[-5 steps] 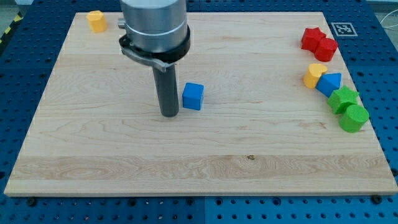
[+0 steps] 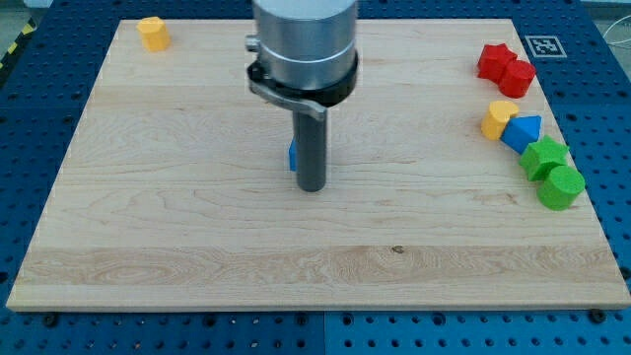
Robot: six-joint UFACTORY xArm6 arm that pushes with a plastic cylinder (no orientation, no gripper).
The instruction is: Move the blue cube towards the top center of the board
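- My tip (image 2: 312, 187) rests on the tabletop (image 2: 197, 247) a little left of the frame's centre, and the blue cube (image 2: 293, 155) lies directly behind the rod, toward the frame's top.
- Only a thin blue sliver of that cube shows at the rod's left edge; the rest is hidden, so I cannot tell whether rod and cube touch or merely overlap in this view.
- This relation decides the coming move: the cube sits on the top side of my tip, which I judge to be the right side for a push toward the top centre of the board.
- The cube seems offset slightly left of the rod's line, so a straight push might slide it off to the left; I would watch for that.
- There are no jaws on this rig, only the plain rod, so nothing is clenched or released.
- The stretch toward the top centre is mostly hidden by the arm's grey body; what I can see of it holds no block.
- A yellow block (image 2: 152, 33) sits in the frame's upper left corner, well apart from the cube.
- At the frame's right edge, far from the path, stand two red blocks (image 2: 505, 67), one star-shaped, then a yellow block (image 2: 498, 119) touching a blue block (image 2: 523, 131), and below them a green star-like block (image 2: 544, 157) and a green cylinder (image 2: 561, 187).
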